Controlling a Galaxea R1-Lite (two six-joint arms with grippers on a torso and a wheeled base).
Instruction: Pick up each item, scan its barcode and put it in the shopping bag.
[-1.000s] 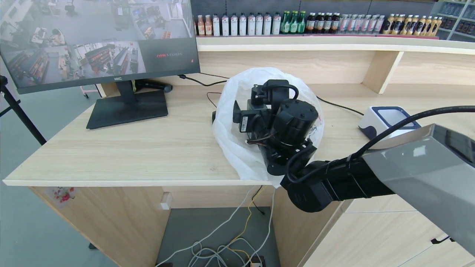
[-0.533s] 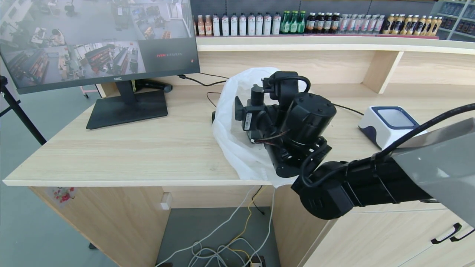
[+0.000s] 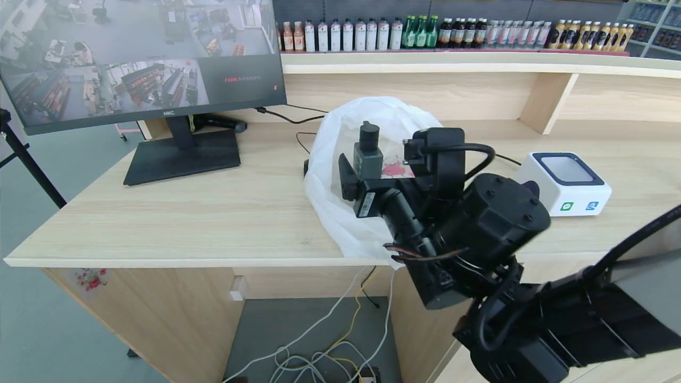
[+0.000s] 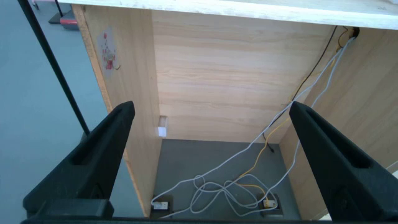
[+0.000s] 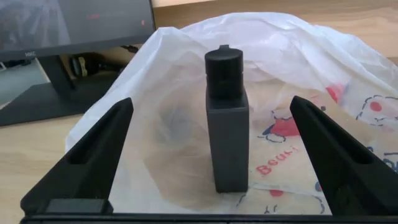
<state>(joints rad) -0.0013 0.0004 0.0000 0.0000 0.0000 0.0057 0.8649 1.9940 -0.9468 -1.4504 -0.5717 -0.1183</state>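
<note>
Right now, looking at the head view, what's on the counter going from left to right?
monitor → white shopping bag → barcode scanner

A dark grey bottle (image 3: pixel 367 151) with a black cap is seen standing upright inside the open white shopping bag (image 3: pixel 332 207), which is printed with red figures. A white scanner (image 3: pixel 564 183) with a dark-framed top is set at the bag's three o'clock.
</note>
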